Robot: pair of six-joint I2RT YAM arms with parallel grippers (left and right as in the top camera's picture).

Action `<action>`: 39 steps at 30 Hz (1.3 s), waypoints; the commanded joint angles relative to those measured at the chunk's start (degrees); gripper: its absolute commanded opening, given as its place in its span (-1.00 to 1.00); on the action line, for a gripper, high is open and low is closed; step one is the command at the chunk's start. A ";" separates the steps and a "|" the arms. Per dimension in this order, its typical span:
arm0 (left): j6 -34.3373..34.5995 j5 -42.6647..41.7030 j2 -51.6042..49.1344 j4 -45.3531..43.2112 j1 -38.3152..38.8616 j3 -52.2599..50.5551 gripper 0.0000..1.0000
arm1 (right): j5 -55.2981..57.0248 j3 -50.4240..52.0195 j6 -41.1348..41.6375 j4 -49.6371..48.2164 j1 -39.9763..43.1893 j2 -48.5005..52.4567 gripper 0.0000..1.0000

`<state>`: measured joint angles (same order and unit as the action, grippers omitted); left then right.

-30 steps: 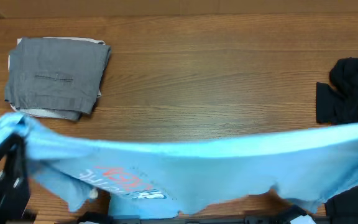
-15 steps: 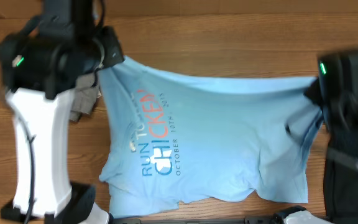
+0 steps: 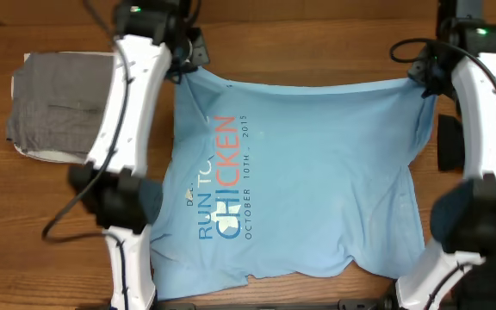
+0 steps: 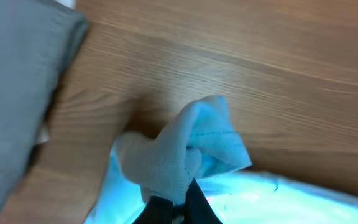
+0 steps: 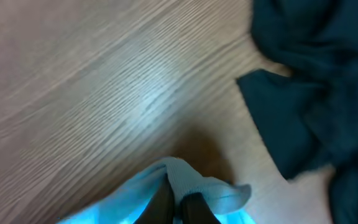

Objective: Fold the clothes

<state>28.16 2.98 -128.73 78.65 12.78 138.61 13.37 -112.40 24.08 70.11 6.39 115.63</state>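
The light blue T-shirt is held spread above the table, its "RUN TO THE CHICKEN" print facing up and reading sideways. My left gripper is shut on the shirt's far left corner; the left wrist view shows the bunched cloth pinched between the dark fingers. My right gripper is shut on the far right corner; the right wrist view shows a fold of blue cloth between its fingers. The far edge is stretched taut between the two grippers. The near edge hangs to the table's front.
A folded grey garment lies at the far left, also in the left wrist view. A dark garment sits at the right edge behind my right arm, also in the right wrist view. Bare wood shows beyond the shirt.
Both grippers have carried the shirt from a raised band at the front to the far side of the table. The shirt is now held spread with its far edge raised and the print up.
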 commanded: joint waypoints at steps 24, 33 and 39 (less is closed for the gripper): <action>-4.00 11.10 -15.37 -18.40 -1.68 0.20 -0.92 | -6.60 -0.04 -10.47 -26.18 0.50 14.64 -0.92; -3.98 10.93 -15.41 -23.43 -1.88 -0.52 -0.92 | -6.60 -0.04 -10.62 -29.03 0.48 17.49 -0.91; -3.98 10.93 -18.08 -24.76 -1.88 -0.83 -0.92 | -6.60 -0.04 -10.62 -30.95 0.48 17.57 -0.91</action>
<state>25.06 12.29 -143.85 54.35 11.46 138.30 6.37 -112.14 13.65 40.27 6.68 133.47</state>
